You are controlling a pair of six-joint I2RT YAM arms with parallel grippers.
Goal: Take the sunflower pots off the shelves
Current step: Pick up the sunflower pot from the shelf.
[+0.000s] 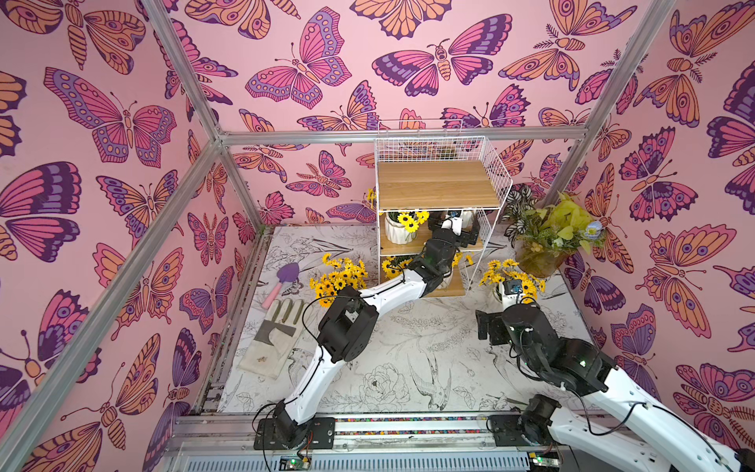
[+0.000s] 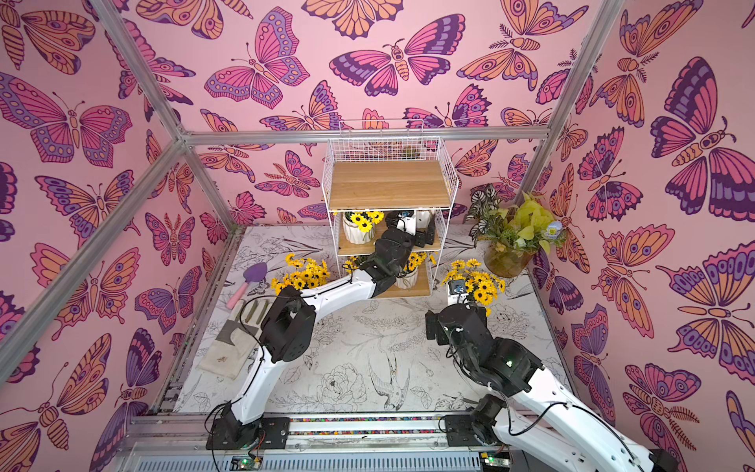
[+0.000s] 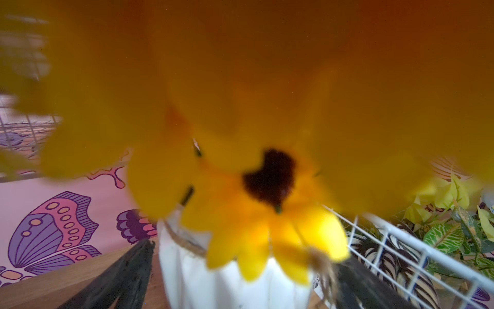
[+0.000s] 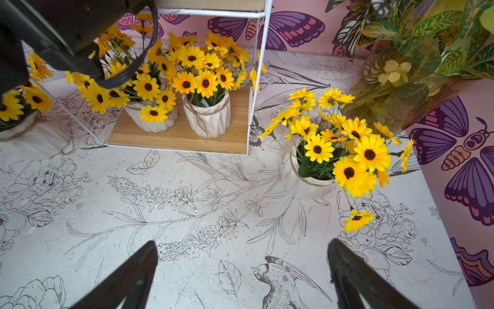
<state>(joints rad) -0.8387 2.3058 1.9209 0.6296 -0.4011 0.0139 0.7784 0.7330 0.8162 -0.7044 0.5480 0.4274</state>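
The shelves [image 1: 437, 184] stand at the back of the table, and their top board is bare. On the middle board a sunflower pot [image 1: 398, 229] stands at the left. My left gripper [image 3: 243, 256] reaches in at the right, its jaws on either side of another white pot [image 3: 232, 289]. A thin strip of wood shows between one finger [image 3: 125, 273] and that pot, and blurred petals cover most of the left wrist view. Two more pots [image 4: 152, 117] [image 4: 207, 115] stand on the bottom board. One pot [image 1: 339, 280] stands on the table left of the rack and one [image 4: 307, 182] to its right. My right gripper [image 4: 243, 267] hangs open over the table near that right pot.
A large brownish pot of yellow-green foliage [image 1: 543, 241] stands in the back right corner. A purple trowel [image 1: 282, 282] and grey gloves [image 1: 273, 335] lie at the table's left side. The rack's white wire side wall [image 3: 401, 240] runs close beside my left gripper.
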